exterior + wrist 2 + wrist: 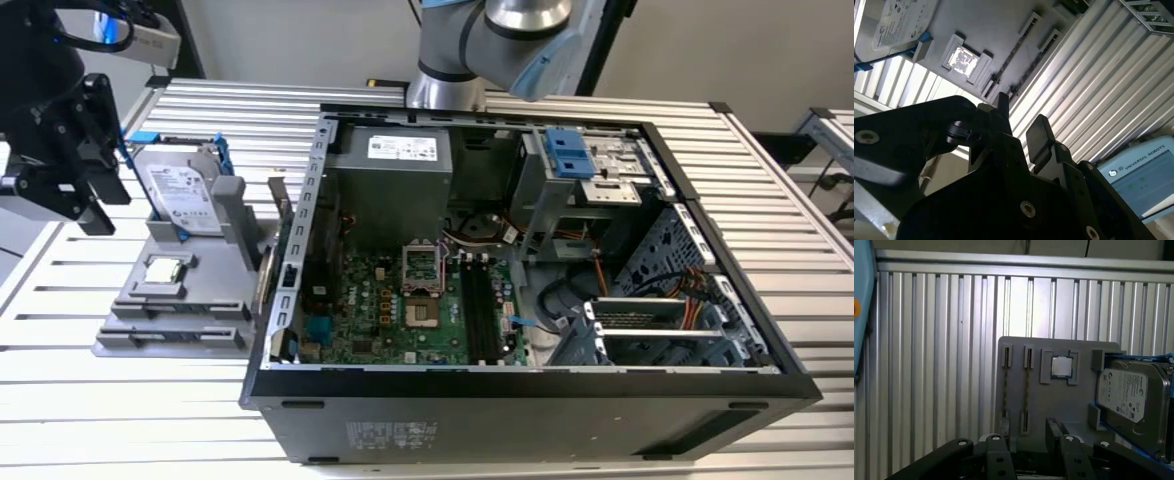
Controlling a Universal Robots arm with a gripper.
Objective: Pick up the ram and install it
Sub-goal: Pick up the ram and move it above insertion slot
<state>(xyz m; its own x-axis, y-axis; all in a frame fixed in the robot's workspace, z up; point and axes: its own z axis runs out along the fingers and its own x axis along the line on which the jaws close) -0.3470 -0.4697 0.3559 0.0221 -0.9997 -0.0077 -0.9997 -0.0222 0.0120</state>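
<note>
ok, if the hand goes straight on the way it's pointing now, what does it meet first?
Probably the grey parts holder, close to the ram standing edge-on in its slot. The open hand hangs above it, touching neither. Depth is unclear, so the exact contact spot is a guess.

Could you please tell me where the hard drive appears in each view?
Exterior view: hard drive standing in the grey holder, on the exterior view's left.
First wrist view: hard drive at the holder's end.
Second wrist view: hard drive at the holder's end.
Shared landmark: the square chip.
</note>
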